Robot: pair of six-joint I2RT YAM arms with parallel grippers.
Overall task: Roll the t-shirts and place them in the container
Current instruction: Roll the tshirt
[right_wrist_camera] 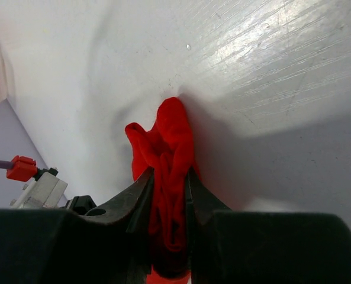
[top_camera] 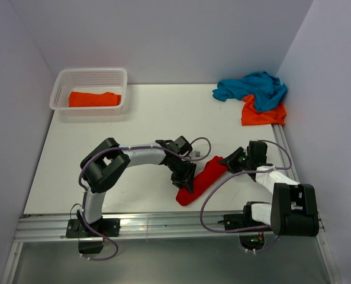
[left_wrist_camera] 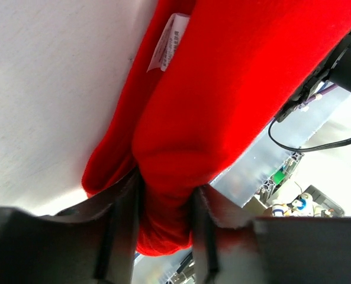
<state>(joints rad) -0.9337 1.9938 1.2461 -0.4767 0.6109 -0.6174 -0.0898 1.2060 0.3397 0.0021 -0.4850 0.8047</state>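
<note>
Four soft cotton shirts counted: one red, two orange, one teal. One white plastic lattice basket [top_camera: 92,72] stood at the far-left corner of the bench [top_camera: 163,112] and held the folded orange shirt [top_camera: 94,99]. At the far-right corner the teal shirt [top_camera: 252,86] lay crumpled over the other orange shirt [top_camera: 263,113]. The red shirt [top_camera: 202,179], a long roll with a white tag [left_wrist_camera: 169,38], lay slantwise near the middle of the near edge. The left end effector [left_wrist_camera: 166,201] was clamped on its nearer end. The right end effector [right_wrist_camera: 170,189] pinched bunched fabric at the farther end.
</note>
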